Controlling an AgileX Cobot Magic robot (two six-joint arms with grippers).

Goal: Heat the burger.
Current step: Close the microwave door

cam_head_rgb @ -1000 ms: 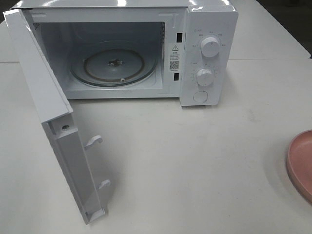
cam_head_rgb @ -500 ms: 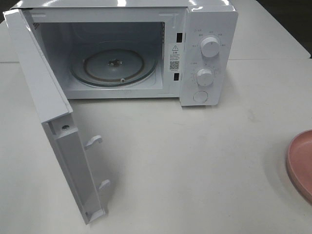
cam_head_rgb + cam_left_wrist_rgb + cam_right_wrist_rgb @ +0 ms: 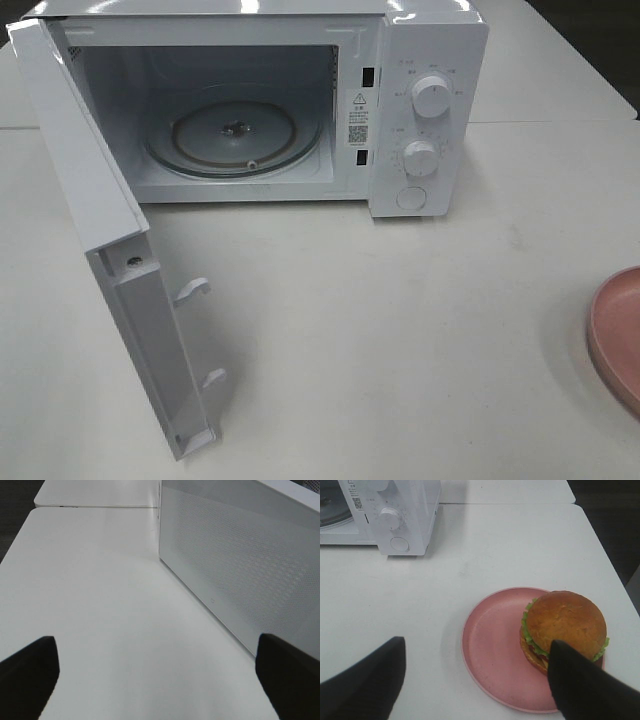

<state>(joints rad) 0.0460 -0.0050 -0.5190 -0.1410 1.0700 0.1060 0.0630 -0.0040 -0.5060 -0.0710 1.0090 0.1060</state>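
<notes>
Lighting even, bright, from overhead. Glare spots on the top of the microwave (image 3: 430, 60); soft shadow of the open door (image 3: 110, 250) falls on the table (image 3: 400, 330) beside it. Turntable glass (image 3: 235, 130) shows faint reflections. Exterior view sharp, slightly washed out. Wrist views: near fingers (image 3: 30, 665) dark and blurred. Burger (image 3: 565, 625) bun glossy, in reasonable focus; pink plate (image 3: 490, 650) casts a thin shadow.
</notes>
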